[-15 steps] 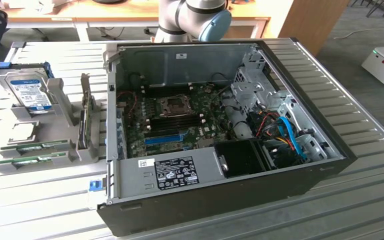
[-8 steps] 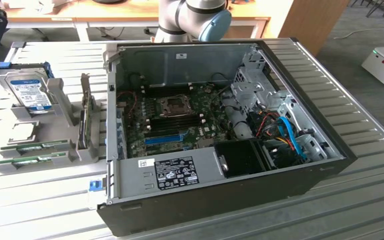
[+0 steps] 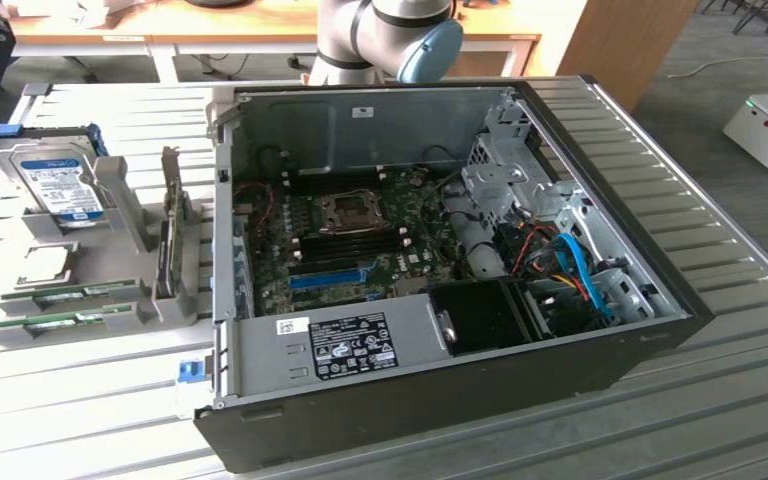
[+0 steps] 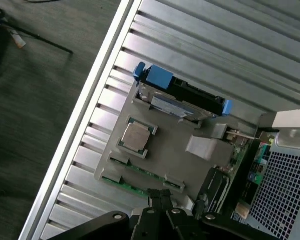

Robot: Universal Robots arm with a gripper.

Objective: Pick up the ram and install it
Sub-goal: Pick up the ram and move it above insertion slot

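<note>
Wrist view: with the hand shut and empty near the thin green circuit-board ram, best squared to its length.

Two ram sticks, one hard drive, one processor, one computer case.

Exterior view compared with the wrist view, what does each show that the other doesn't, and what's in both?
Exterior view's extras: the open computer case's inside, with motherboard and processor socket, plus the arm's grey-blue joint. Wrist view's extra: the case's perforated rear panel. Shared: the grey holder tray, the blue-labelled hard drive and two ram sticks in the tray.
</note>
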